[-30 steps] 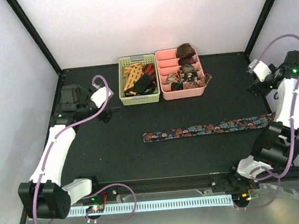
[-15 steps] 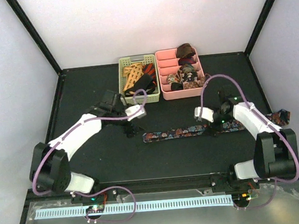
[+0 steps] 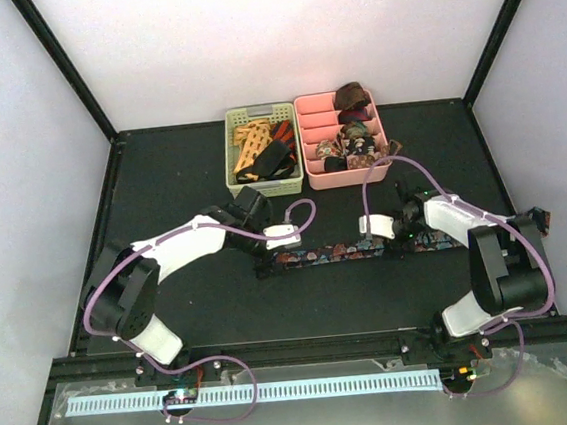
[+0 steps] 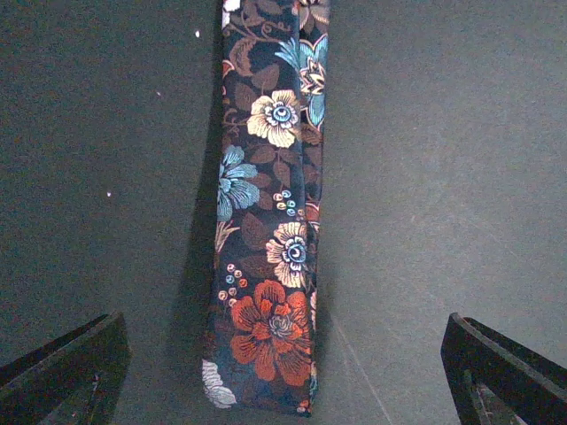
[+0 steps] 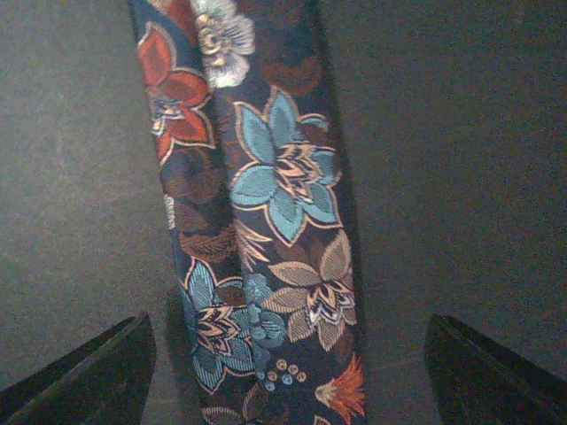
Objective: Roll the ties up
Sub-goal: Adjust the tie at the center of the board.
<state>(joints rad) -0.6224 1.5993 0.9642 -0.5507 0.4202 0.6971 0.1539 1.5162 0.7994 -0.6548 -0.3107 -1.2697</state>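
Note:
A dark navy floral tie [image 3: 333,253] lies flat across the black table, running left to right. My left gripper [image 3: 266,264] hovers over its left end, open. In the left wrist view the tie's narrow end [image 4: 266,266] lies between the spread fingers [image 4: 62,372], untouched. My right gripper [image 3: 399,242] is over the tie's middle, open. In the right wrist view the folded tie [image 5: 266,221] runs between the wide-apart fingers [image 5: 496,372]. The tie's right end [image 3: 537,218] lies behind the right arm.
A pale green basket [image 3: 266,186] at the back holds an orange lattice tie [image 3: 252,140], a black tie [image 3: 273,158] and a red one [image 3: 282,130]. A pink divided tray [image 3: 348,173] beside it holds several rolled ties [image 3: 351,95]. Black frame posts stand at both sides.
Both arms swung in from the table's sides. The left gripper came down over the tie's left end, the right over its middle. The tie's right end stayed where it was.

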